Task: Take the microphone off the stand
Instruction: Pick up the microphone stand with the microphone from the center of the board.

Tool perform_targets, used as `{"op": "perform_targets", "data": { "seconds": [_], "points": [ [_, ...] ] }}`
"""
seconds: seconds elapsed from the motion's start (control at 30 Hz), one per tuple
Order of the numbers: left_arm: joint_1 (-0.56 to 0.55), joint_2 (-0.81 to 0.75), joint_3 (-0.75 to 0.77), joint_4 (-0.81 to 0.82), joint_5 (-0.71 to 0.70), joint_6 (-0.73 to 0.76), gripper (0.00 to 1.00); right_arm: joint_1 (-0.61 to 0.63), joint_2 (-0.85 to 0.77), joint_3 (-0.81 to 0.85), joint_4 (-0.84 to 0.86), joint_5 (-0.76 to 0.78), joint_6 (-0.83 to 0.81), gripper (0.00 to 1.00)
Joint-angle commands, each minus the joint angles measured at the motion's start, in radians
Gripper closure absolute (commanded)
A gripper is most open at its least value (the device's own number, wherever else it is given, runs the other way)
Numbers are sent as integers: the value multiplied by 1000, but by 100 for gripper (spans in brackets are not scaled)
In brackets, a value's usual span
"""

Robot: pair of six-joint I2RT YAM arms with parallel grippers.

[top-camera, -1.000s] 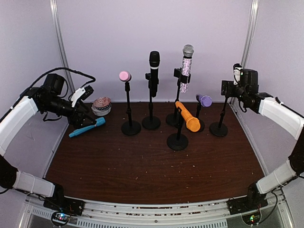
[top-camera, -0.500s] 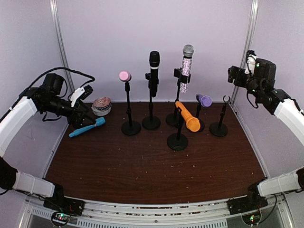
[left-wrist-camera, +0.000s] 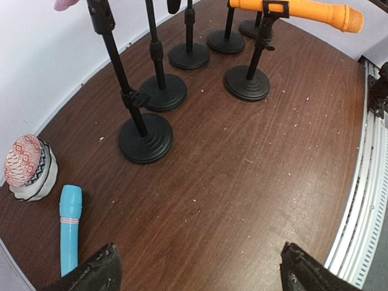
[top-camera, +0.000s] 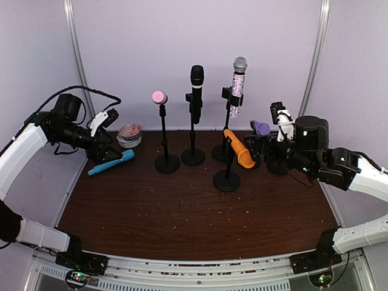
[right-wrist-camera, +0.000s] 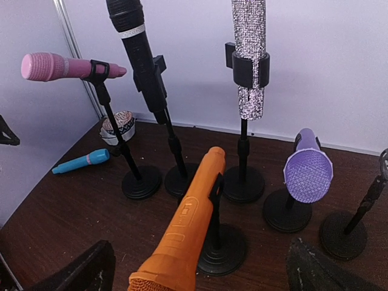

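Nearest the bottom of the overhead view, the brown table (top-camera: 182,218) is flecked with pale specks. Right of middle, the right gripper (right-wrist-camera: 200,262) hangs with its fingers spread wide and empty, pointed at the orange microphone (top-camera: 240,150). That microphone sits tilted in the clip of its stand (top-camera: 226,180), untouched. At the left edge the left gripper (left-wrist-camera: 200,270) is likewise spread and holds nothing. A blue microphone (top-camera: 111,163) lies flat near it. Farther back, a pink microphone (top-camera: 159,97), a black microphone (top-camera: 196,91), a glittery microphone (top-camera: 237,85) and a purple microphone (top-camera: 260,128) sit on stands.
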Motion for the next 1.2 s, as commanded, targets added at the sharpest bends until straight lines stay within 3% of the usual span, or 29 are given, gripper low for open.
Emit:
{"op": "perform_targets", "data": {
  "seconds": [0.0,0.5,0.57,0.73,0.9,1.17],
  "points": [
    [7,-8,-6,4,26,12,7,77,37,22,-38,106,49,0],
    [6,-23,-33,4,38,20,7,161,187,56,-82,206,113,1],
    [6,-20,-37,4,48,20,8,163,211,72,-83,225,114,7],
    [7,-17,-34,4,52,18,9,168,275,145,-130,261,121,35],
    [7,-22,-32,4,57,18,9,180,317,186,-198,310,138,45],
    [7,-16,-32,9,51,3,9,198,306,188,-180,321,135,88]
  ]
}}
